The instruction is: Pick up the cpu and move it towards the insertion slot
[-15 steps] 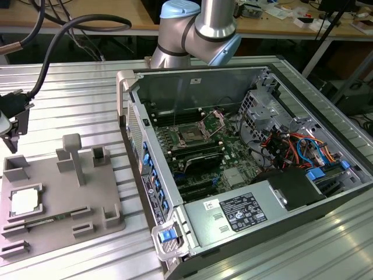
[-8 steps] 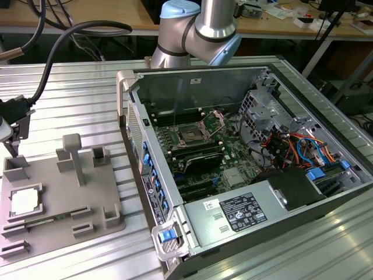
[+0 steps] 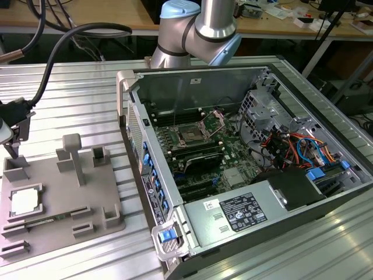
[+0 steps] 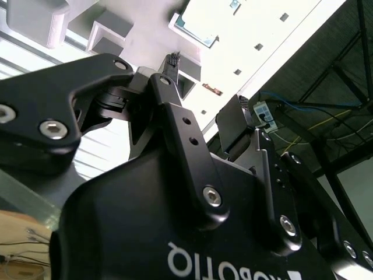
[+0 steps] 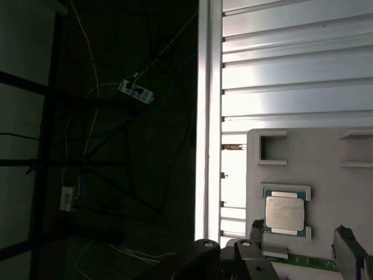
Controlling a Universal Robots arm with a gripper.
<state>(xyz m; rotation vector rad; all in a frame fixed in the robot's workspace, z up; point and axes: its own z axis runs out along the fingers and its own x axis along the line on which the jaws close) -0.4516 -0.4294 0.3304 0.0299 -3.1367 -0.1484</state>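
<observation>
The fingers of the gripper stand about half open and hold nothing (the first wrist view shows the gap plainly), and the cpu lies flat in its recess on the grey tray just beyond them. In the exterior view the gripper is at the frame's left edge near the tray's far corner. The insertion slot is well apart, mid-frame inside the open computer case.

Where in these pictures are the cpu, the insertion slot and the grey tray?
cpu [image 5: 284, 213]: first wrist view, middle of its metal top.
insertion slot [image 3: 192, 135]: exterior view, its dark centre.
grey tray [image 3: 58, 192]: exterior view, bare flat surface.
</observation>
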